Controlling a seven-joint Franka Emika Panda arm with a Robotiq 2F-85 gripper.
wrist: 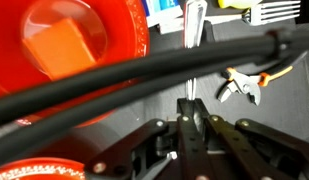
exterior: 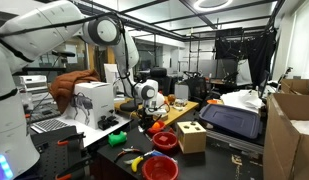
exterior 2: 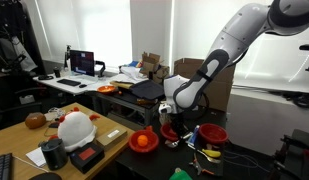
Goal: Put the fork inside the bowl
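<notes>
In the wrist view my gripper (wrist: 191, 112) is shut on the thin silver handle of the fork (wrist: 193, 35), which sticks out ahead of the jaws. A red bowl (wrist: 89, 45) with an orange block inside lies just to the left of the fork. Thick black cables cross the view and hide part of the fork. In both exterior views the gripper (exterior: 146, 104) (exterior 2: 170, 114) hangs just above the dark table near the red bowls (exterior: 166, 140) (exterior 2: 144, 142). The fork is too small to see there.
Small pliers with orange handles (wrist: 244, 88) lie right of the fork. A second red bowl's rim (wrist: 34, 170) shows at the lower left. A wooden box with holes (exterior: 191, 135) and other red bowls (exterior 2: 212, 133) crowd the table.
</notes>
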